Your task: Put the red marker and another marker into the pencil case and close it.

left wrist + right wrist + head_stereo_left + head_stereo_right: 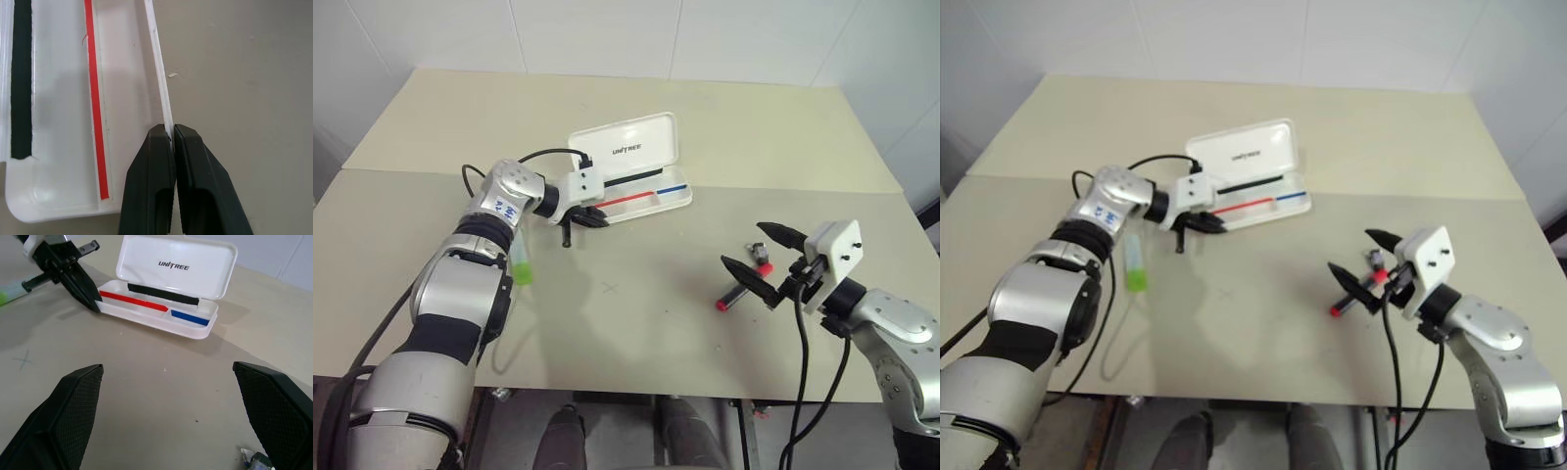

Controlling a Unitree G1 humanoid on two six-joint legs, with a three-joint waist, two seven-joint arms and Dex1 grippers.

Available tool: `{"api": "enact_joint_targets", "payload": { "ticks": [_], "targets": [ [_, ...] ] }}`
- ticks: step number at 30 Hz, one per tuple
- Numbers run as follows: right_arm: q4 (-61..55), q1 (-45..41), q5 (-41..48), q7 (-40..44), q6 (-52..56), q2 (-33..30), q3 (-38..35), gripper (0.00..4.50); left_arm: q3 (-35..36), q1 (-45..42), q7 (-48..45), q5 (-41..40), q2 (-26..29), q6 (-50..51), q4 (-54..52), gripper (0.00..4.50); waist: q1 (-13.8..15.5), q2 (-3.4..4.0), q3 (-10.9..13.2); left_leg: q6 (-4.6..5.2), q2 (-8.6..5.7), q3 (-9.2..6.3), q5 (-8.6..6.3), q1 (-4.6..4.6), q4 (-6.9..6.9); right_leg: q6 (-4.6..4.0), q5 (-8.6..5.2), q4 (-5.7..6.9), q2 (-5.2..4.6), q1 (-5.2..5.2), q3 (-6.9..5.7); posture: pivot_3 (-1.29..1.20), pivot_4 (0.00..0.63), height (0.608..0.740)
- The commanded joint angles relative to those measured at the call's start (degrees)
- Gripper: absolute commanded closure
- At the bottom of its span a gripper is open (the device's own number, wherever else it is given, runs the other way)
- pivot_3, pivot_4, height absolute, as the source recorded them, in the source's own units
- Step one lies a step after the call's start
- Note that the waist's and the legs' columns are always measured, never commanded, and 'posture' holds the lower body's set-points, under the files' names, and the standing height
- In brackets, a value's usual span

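The white pencil case [625, 147] lies open at the table's middle back, its lid raised and showing black lettering, its tray [651, 203] marked with a red and a blue stripe. My left gripper [601, 219] is shut, pinching the tray's front wall [159, 88] near its left corner. The light-green marker [522, 262] lies on the table beside my left forearm. The red marker [724, 303] lies at the right, partly hidden under my right gripper [742, 244], which hovers open above it with nothing between its fingers.
A small crumpled silvery and dark object lies just behind the red one. A black cable [524, 157] loops from the left wrist. The beige table [636, 323] has a seam across it and a small pencilled cross [611, 288] near the middle.
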Motion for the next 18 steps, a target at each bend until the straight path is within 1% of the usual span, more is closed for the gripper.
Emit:
{"api": "enact_joint_targets", "payload": {
  "ticks": [1,3,5,8,15,18],
  "targets": [
    [0.8,0.22,2.11,3.22,-1.58,-2.67,-4.03,0.0,1.25,1.47,-11.04,-4.21,2.72,-2.05,-6.58,4.47,0.01,0.01,0.0,-0.01,0.0,0.0,0.0,0.0,0.0,0.0,0.0,0.0,0.0,0.0,0.0,0.0,0.15,0.74],
    [1.7,0.66,2.92,5.02,-1.68,-4.01,-5.21,0.0,0.42,4.22,-15.89,-5.25,4.54,-1.87,-11.44,4.47,-0.07,0.01,0.0,-0.01,0.0,0.0,-0.02,0.02,-0.01,-0.02,-0.01,0.01,-0.01,0.0,0.0,0.0,0.15,0.74],
    [2.22,1.29,3.57,6.41,-1.65,-4.91,-6.15,0.0,-0.41,6.75,-18.8,-5.88,5.88,-0.36,-16.26,4.47,-0.07,0.01,0.0,0.01,0.0,0.0,-0.02,0.07,-0.03,-0.03,-0.03,0.1,0.0,0.0,0.0,0.0,0.15,0.74],
    [1.08,4.45,6.51,10.56,-1.15,-6.41,-8.34,0.0,-0.82,12.51,-22.4,-8.29,8.14,4.12,-27.65,4.47,0.0,0.02,0.01,0.01,0.0,-0.01,-0.02,0.06,0.03,-0.02,-0.05,0.2,0.0,0.0,0.0,0.0,0.15,0.74],
    [-1.1,10.82,11.65,17.96,-2.26,-8.23,-11.93,0.0,-2.11,23.61,-20.34,-11.91,12.63,12.72,-49.75,4.47,0.06,0.02,0.01,0.01,0.0,-0.01,-0.02,0.11,0.19,-0.02,-0.07,0.39,-0.01,0.03,0.01,0.0,0.15,0.74],
    [-0.56,11.37,11.46,18.4,-2.71,-8.6,-12.24,0.0,-2.9,27.98,-19.87,-13.89,14.09,17.54,-59.96,4.47,-0.09,0.01,0.01,0.0,0.0,-0.01,-0.02,0.14,0.27,-0.08,-0.11,0.43,-0.01,0.06,0.01,0.0,0.15,0.74]
  ]
}}
